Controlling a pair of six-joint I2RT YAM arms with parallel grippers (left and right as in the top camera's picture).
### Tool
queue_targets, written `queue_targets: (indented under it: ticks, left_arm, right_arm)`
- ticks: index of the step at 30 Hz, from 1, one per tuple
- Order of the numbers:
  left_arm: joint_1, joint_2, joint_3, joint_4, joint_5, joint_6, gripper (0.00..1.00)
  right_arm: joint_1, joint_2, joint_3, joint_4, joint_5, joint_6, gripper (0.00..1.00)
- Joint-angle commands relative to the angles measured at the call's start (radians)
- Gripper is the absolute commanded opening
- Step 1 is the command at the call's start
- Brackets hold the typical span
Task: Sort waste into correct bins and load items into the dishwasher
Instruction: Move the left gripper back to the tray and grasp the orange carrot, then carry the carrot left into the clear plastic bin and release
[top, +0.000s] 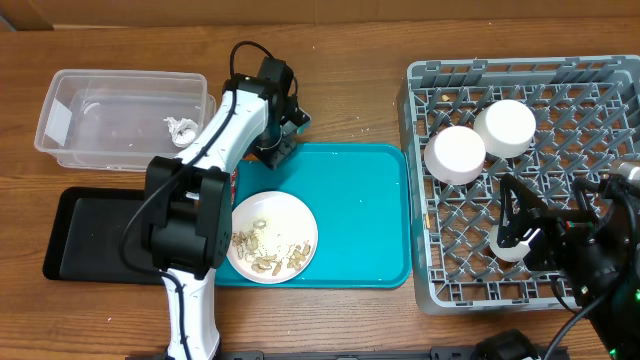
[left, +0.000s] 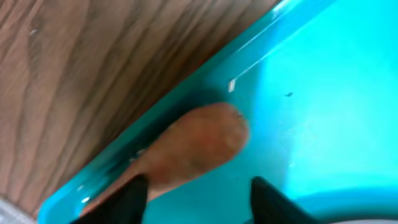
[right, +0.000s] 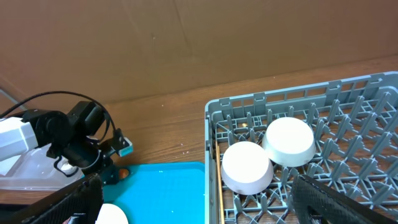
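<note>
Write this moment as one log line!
left gripper open over carrot piece on teal tray | right gripper open above dish rack | two bowls in rack | scraps on plate

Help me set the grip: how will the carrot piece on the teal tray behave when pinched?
The carrot piece looks rounded and tapered, so it may roll or squirt out of the left claw. It seems solid, so probably stiff and light. The teal tray looks glossy, so a push would likely slide it.
</note>
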Motion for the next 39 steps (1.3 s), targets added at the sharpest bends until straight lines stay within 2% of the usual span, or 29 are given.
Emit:
queue_targets:
  ticks: [1,6,11,15,18,21,27,32,39]
  left_arm:
    - [-0.010,0.083,-0.029,0.013,0.035,0.011,0.58]
    - [-0.009,0.083,-0.029,0.069,0.015,0.019,0.61]
    - [-0.009,0.084,-0.029,0.074,0.014,0.082,0.57]
    - [-0.010,0.084,-0.029,0.029,0.016,0.070,0.42]
    - [-0.011,0.084,-0.028,-0.005,0.015,0.060,0.21]
    - [-0.011,0.079,-0.008,-0.025,0.015,-0.004,0.18]
    - [-0.011,0.079,0.140,-0.142,-0.026,-0.098,0.19]
    - [-0.011,0.079,0.333,-0.279,-0.159,-0.148,0.10]
    - [0.002,0.078,0.587,-0.442,-0.270,-0.276,0.06]
  right_arm:
    - [-0.001,0.000,0.006,0.004,0.014,0.001,1.00]
    - [-0.001,0.000,0.006,0.004,0.014,0.001,1.00]
    - [-0.001,0.000,0.006,0.004,0.014,0.001,1.00]
    - [-0.001,0.000,0.006,0.004,0.014,0.001,1.00]
    - [-0.001,0.000,0.006,0.004,0.014,0.001,1.00]
    - [-0.001,0.000,0.006,0.004,0.014,0.001,1.00]
    - [-0.001,0.000,0.006,0.004,0.014,0.001,1.00]
    - [-0.001,0.000,0.006,0.004,0.014,0.001,1.00]
    - [-0.001,0.000,0.006,0.004,0.014,0.001,1.00]
